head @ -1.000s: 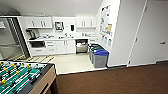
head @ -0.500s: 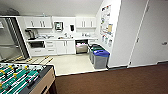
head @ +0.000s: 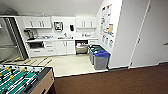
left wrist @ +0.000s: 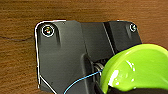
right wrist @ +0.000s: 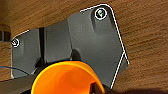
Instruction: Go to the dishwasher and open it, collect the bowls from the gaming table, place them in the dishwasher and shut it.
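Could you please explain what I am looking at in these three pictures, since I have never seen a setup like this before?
This is a wheeled robot with two arms. The wide picture comes from a camera on its head: a kitchenette ahead, with the dishwasher open under the counter, lidded bins beside it, and a foosball table nearby. The other two come from cameras on its wrists, looking down over a brown wood-grain surface; the dark plates are robot parts. The left wrist view shows a lime-green bowl close to the camera, and the right wrist view an orange bowl. Each bowl seems carried by that arm, though the fingers are hard to see.

White kitchenette (head: 62, 37), brown floor (head: 112, 81)
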You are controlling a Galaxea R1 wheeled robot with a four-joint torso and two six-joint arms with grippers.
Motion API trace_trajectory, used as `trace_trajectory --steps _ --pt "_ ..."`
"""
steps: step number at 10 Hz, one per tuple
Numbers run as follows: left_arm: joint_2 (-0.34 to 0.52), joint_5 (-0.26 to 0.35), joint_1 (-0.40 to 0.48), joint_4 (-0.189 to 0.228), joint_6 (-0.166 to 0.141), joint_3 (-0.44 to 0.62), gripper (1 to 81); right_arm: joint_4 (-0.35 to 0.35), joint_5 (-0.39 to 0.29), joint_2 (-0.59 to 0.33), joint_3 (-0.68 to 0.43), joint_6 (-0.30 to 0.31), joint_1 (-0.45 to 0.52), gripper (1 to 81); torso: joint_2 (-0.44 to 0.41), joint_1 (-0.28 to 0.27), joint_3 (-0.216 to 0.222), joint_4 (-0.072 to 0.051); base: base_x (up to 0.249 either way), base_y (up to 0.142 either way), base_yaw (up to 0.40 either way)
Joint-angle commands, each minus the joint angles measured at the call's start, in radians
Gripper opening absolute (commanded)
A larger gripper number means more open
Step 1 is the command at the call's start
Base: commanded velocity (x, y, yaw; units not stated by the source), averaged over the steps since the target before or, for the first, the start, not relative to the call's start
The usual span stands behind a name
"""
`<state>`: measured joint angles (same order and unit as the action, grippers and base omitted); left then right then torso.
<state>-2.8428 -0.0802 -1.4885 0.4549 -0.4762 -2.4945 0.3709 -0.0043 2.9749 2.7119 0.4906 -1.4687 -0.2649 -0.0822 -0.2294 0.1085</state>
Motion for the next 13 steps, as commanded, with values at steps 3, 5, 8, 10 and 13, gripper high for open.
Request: trace_trajectory --steps 3,5,8,10,13 --pt "0.017 0.033 0.046 -0.044 -0.007 0.003 1.0 0.003 -0.048 0.000 0.002 -0.001 0.050 1.0 0.000 0.000 0.000 0.000 0.102 0.000 0.000" --pt "0.014 0.033 0.046 -0.045 -0.007 0.006 1.0 0.003 -0.048 -0.001 0.003 -0.001 0.049 1.0 0.000 -0.001 0.000 0.000 0.102 0.000 0.000" --pt "0.017 0.031 0.044 -0.050 -0.007 0.006 1.0 0.005 -0.048 0.000 0.003 -0.001 0.050 1.0 0.000 0.001 0.000 0.000 0.102 0.000 0.000" --pt "0.018 0.031 0.044 -0.051 -0.007 0.005 1.0 0.005 -0.048 -0.001 0.003 -0.001 0.050 1.0 0.000 0.000 0.000 0.000 0.108 0.000 0.000" --pt "0.020 0.031 0.044 -0.051 -0.007 0.005 1.0 0.005 -0.049 0.000 0.003 -0.001 0.052 1.0 0.000 0.001 0.000 0.000 0.113 0.000 0.000"
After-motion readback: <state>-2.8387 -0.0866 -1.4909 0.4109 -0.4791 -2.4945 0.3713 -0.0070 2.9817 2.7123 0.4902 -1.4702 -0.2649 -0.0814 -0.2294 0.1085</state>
